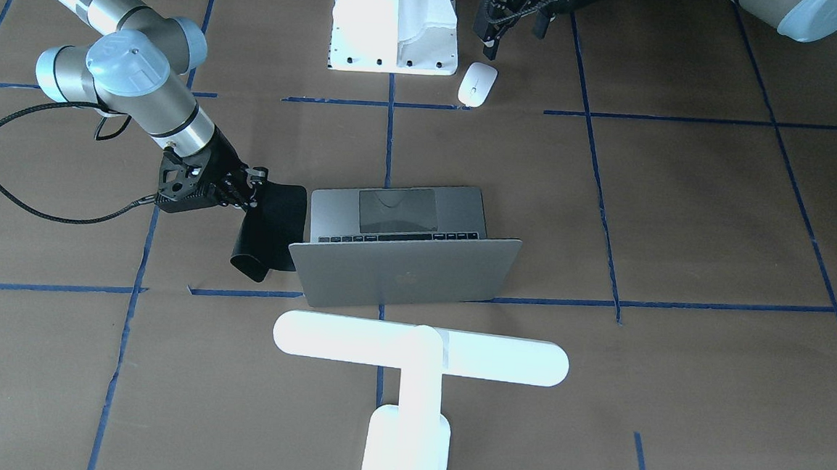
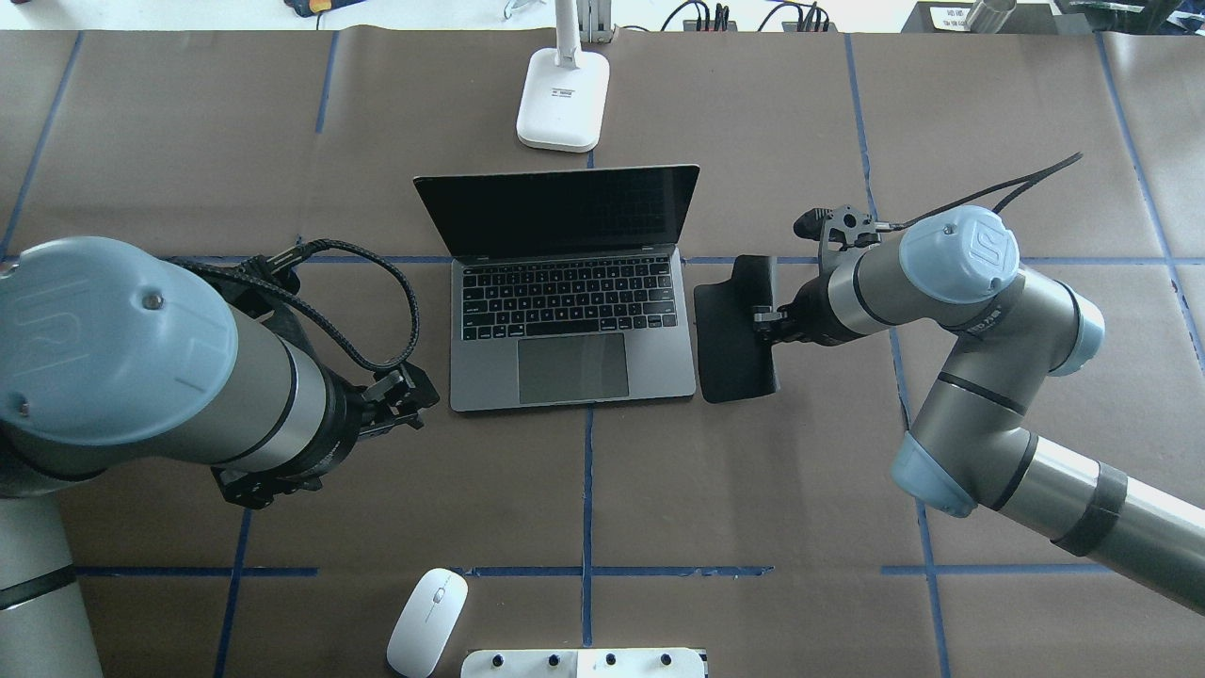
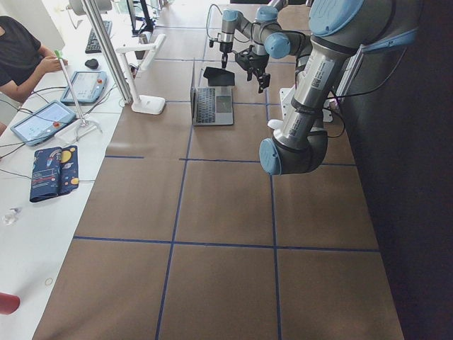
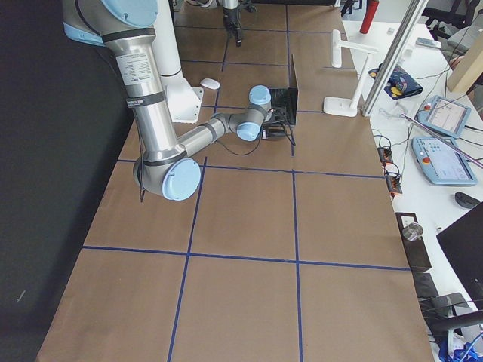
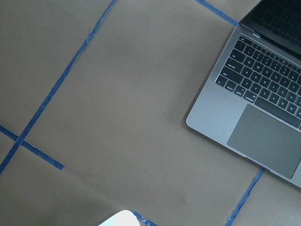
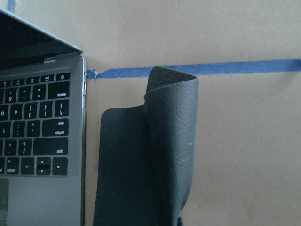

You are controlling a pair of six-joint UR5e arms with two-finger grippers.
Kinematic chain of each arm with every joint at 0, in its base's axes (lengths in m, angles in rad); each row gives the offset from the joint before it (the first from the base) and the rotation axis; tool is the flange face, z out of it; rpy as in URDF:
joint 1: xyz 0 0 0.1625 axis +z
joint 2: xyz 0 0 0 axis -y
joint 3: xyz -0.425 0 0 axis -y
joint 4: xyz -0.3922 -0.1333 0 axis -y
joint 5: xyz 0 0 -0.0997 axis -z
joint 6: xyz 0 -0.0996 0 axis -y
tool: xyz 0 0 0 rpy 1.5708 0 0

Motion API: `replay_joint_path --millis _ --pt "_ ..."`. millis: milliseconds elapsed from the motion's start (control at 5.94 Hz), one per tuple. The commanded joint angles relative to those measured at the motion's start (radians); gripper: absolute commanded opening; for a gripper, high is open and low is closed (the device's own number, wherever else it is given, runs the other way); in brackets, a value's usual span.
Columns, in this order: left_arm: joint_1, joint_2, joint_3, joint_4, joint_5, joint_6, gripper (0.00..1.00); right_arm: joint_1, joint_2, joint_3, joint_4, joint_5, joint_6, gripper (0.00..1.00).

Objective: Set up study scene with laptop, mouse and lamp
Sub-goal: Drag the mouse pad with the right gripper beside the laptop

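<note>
Shows left gripper (image 2: 409,400) spread, empty; small white oval mouse (image 2: 428,621) well apart on robot side, long axis toward open space-grey metal laptop (image 2: 570,325). Shows white T-shaped lamp (image 1: 418,358) behind lid, bar crosswise; right gripper (image 2: 761,325) pinching floppy black mat (image 2: 730,320) beside laptop.

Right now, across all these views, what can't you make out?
Lamp: overhead view's top edge cuts off its bar; front view's bottom edge cuts its base.
Mouse: left wrist view shows only a white sliver at the bottom edge.
Right gripper: its hold on the black mat is black-on-black in the front view, below the right wrist view's frame.
Laptop screen: behind its lid in the front view.
</note>
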Motion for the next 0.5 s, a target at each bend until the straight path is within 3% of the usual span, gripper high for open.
replay_joint_path --millis 0,337 --pt "0.0 0.0 0.0 0.0 0.0 0.001 1.0 0.009 0.015 -0.035 -0.001 0.0 0.0 0.03" --pt "0.002 -0.001 0.002 -0.001 0.0 0.003 1.0 0.031 0.035 -0.035 -0.003 0.006 0.006 1.0"
